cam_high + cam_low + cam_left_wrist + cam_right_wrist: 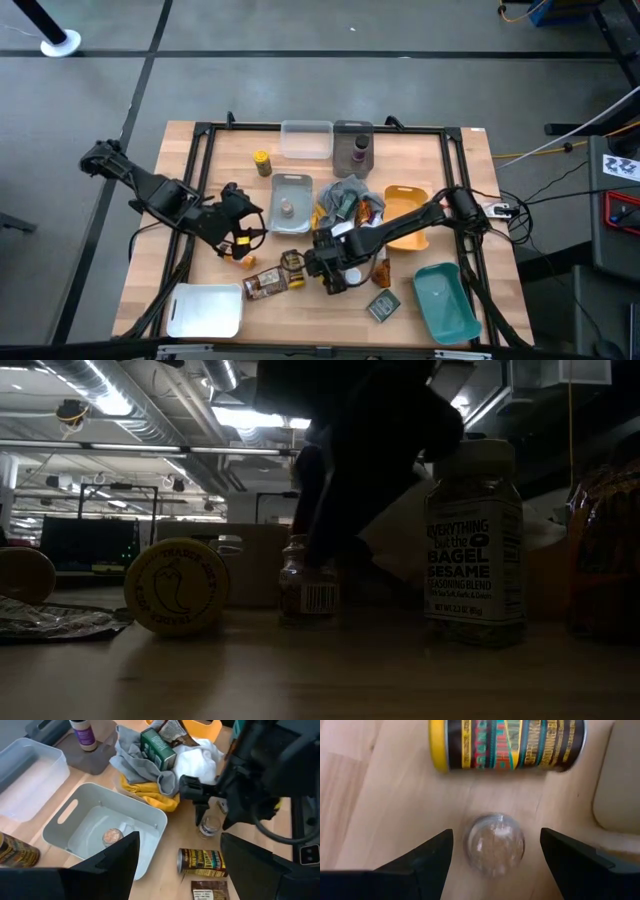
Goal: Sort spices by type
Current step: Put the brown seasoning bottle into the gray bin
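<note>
Hovering at lower centre of the high view, the right gripper (495, 857) straddles a small clear jar (495, 844), fingers apart; judged next: descend and close. Left gripper (177, 865) waits open nearby.

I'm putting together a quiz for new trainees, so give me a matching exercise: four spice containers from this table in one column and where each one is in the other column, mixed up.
Things:
1. clear little jar
2. tiny round pot
3. purple-labelled jar
4. green tin

Places:
A. on the heap of cloths
B. on the dark grey tray
C. on the table, between the open fingers of the right claw
D. in the pale grey tray with a handle slot

Pairs: 1-C, 2-D, 3-B, 4-A
</note>
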Controlling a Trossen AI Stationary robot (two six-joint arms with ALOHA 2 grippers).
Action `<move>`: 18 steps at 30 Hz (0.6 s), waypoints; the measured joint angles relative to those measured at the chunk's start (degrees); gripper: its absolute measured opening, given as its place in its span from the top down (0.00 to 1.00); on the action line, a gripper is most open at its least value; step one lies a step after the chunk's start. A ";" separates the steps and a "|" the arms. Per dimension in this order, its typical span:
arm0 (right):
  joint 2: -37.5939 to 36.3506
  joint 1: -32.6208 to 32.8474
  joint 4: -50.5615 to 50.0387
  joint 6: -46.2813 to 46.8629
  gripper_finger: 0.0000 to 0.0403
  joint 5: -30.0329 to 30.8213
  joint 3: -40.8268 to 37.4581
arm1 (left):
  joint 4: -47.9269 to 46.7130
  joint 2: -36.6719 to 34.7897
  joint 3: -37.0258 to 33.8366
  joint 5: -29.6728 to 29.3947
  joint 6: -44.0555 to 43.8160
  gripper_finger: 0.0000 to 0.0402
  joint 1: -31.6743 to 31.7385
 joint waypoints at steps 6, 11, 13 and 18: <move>0.76 0.00 0.00 0.19 0.26 -0.02 -0.01 | -0.04 0.00 0.00 -0.20 -0.07 0.35 -1.11; 1.36 0.00 -0.12 0.17 0.33 -0.04 0.02 | -0.04 0.00 0.00 -0.32 0.09 0.35 -1.12; 1.62 0.00 0.43 0.19 0.38 -0.39 0.02 | -0.11 0.00 0.00 -0.44 0.16 0.35 -1.12; 1.79 0.07 0.57 0.17 0.53 -0.63 0.02 | -0.11 0.00 0.00 -0.62 2.05 0.35 -1.12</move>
